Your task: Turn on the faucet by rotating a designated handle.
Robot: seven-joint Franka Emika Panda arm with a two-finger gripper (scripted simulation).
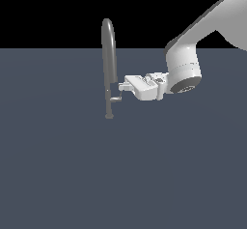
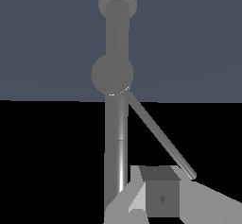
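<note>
Just beyond the fingertips of the gripper (image 1: pixel 121 86), the handle (image 1: pixel 115 99) juts from the lower stem of the faucet (image 1: pixel 109 68), marking the approach step; finger spacing cannot be told, and the next move apparently requires contacting the lever and sweeping it around the stem.

Flat dim sim render, black background, no cast shadows; soft highlight on faucet (image 1: pixel 109 54) stem, edges slightly pixelated.
</note>
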